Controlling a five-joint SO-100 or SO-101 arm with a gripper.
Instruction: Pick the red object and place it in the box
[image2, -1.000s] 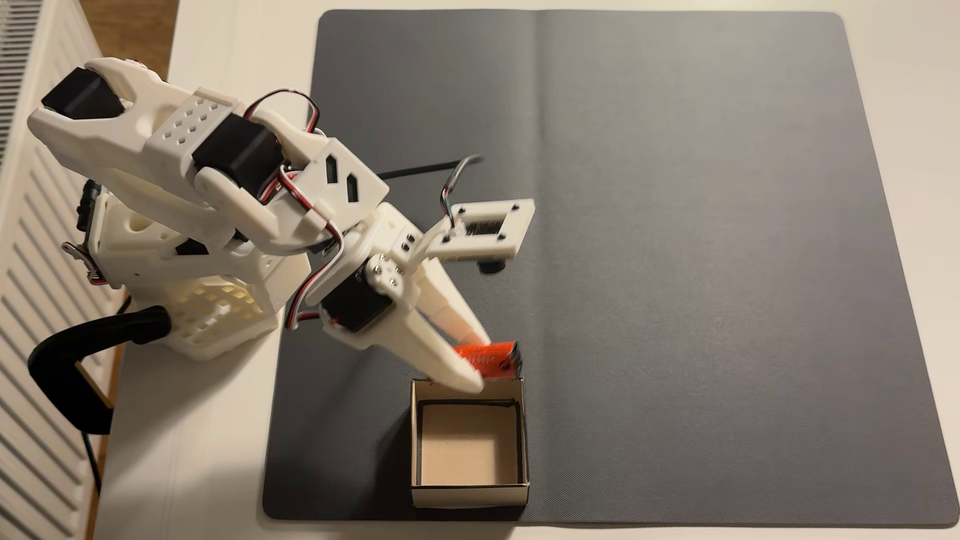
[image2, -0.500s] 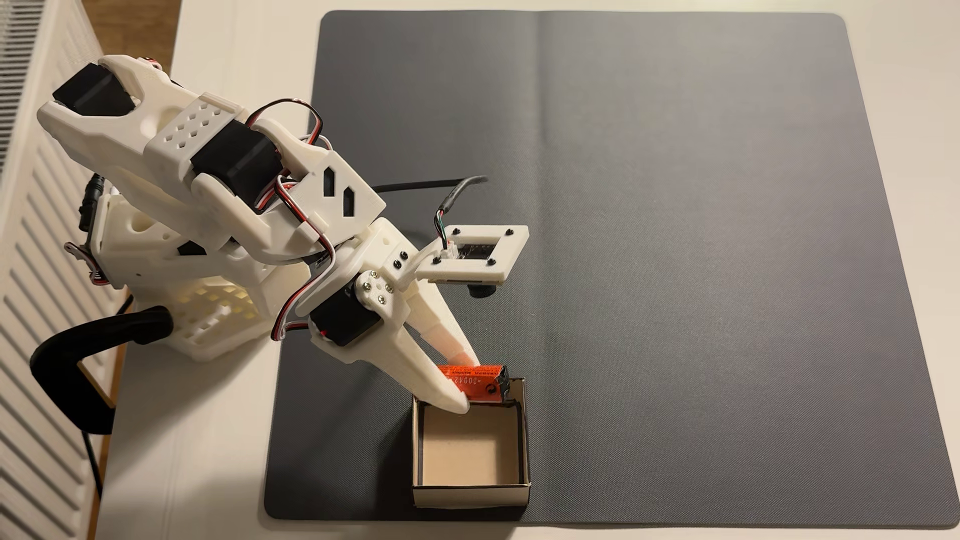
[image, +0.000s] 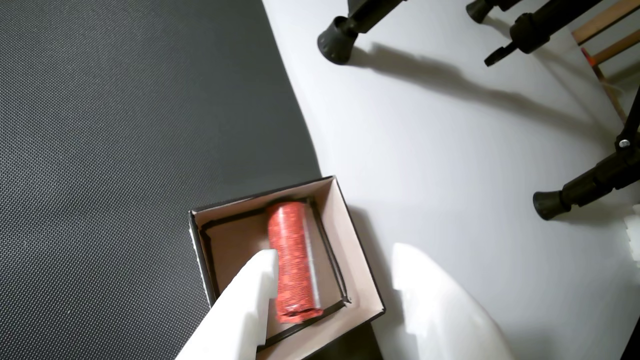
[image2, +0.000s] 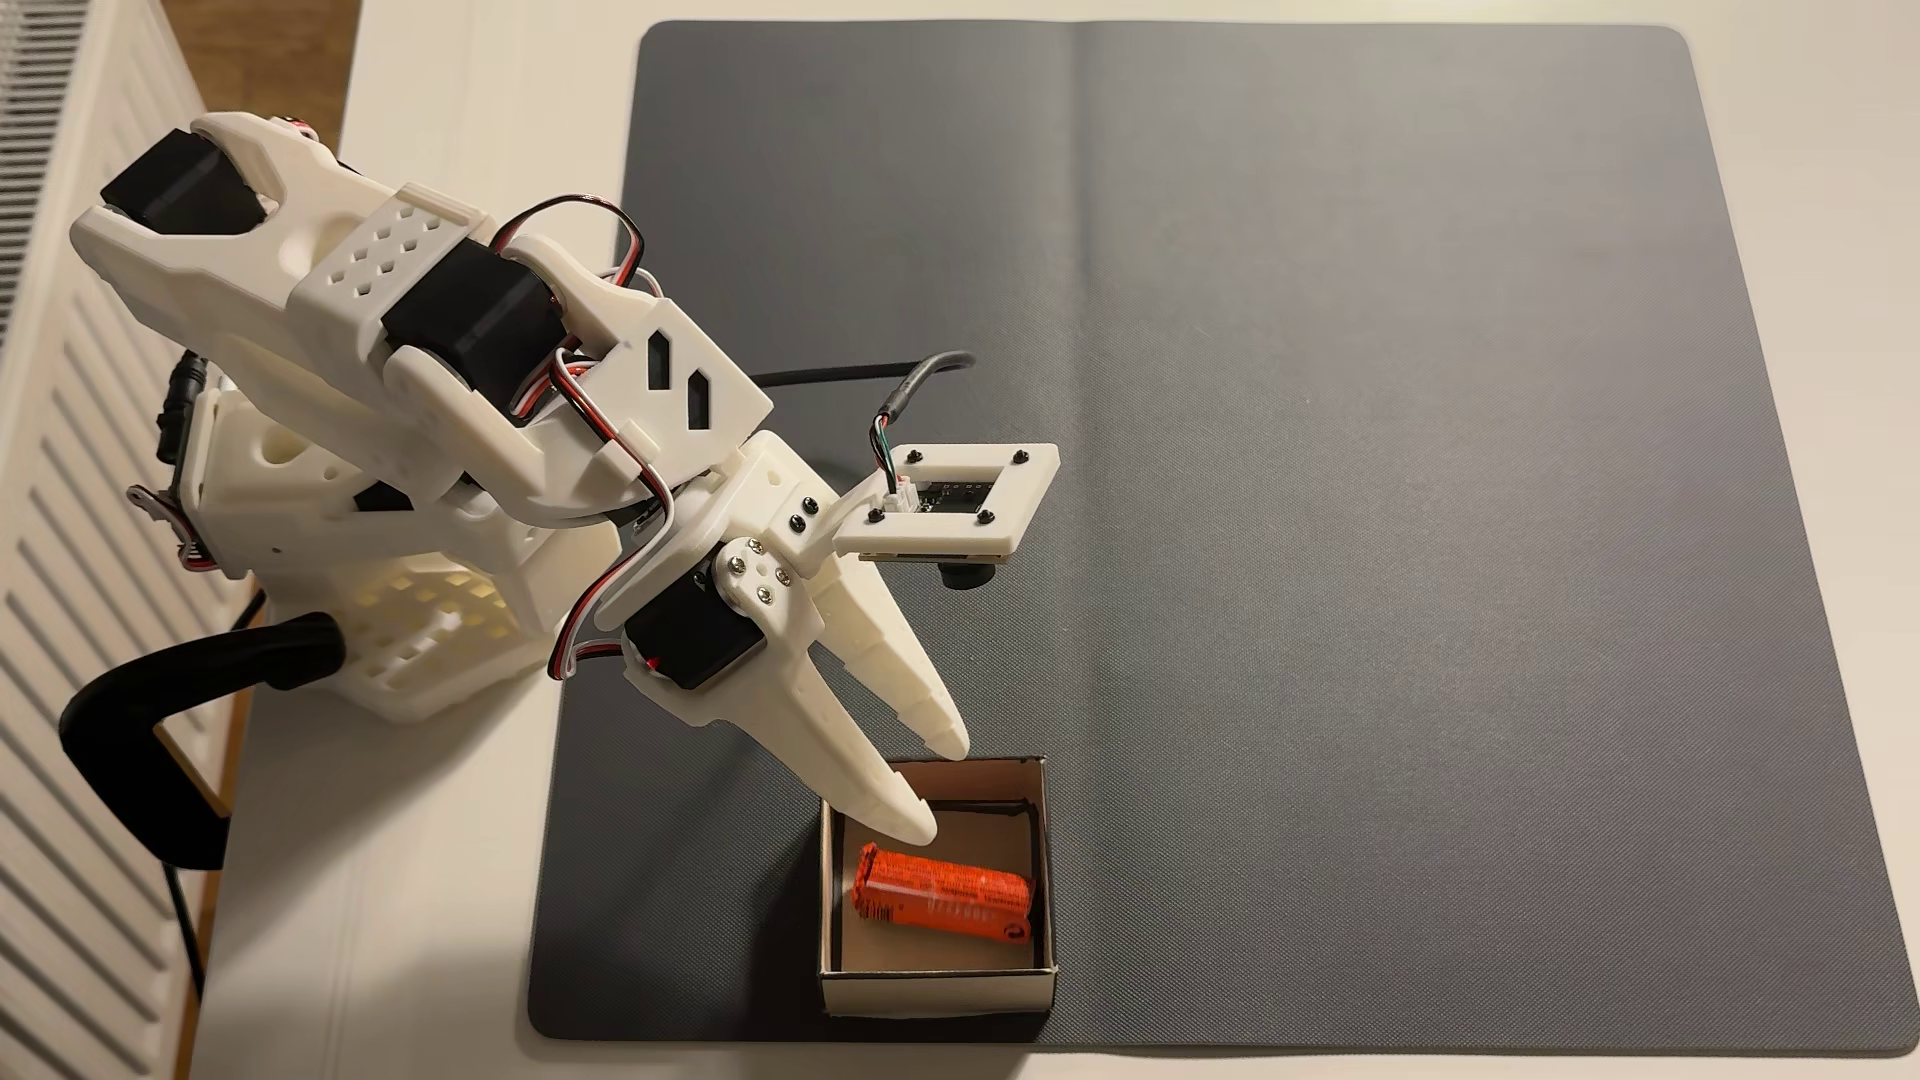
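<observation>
One red object (image2: 943, 897) is lying on the floor of the box (image2: 935, 987), and your tool (image2: 943, 789) is sitting just above the box's far-left corner with nothing in it. Its two white fingers are spread apart: in the fixed view one fingertip (image2: 914, 820) hangs over the box's inside near the back wall, the other ends over the back rim. There's a clear gap between the lower fingertip and the red object, so they aren't touching.

In the wrist view the same thing shows up from the other side: the red object (image: 292, 260) lies along the box's floor just beside one finger (image: 250, 295), while the other finger (image: 435, 300) is outside the box (image: 360, 280), over the white bench (image: 475, 165).

Your arm (image2: 416, 343) reaches from its base at the left of the fixed view down and to the right, wrist pitched downward so the fingers point at the box.

The red object is a short orange-red cylinder with fine print on its wrapper, a crinkled end toward the left wall and a dark end toward the right wall. It lies nearly level, slightly angled, close to the front wall. The box stands on the dark grey mat (image2: 1351, 415) near its front edge.
</observation>
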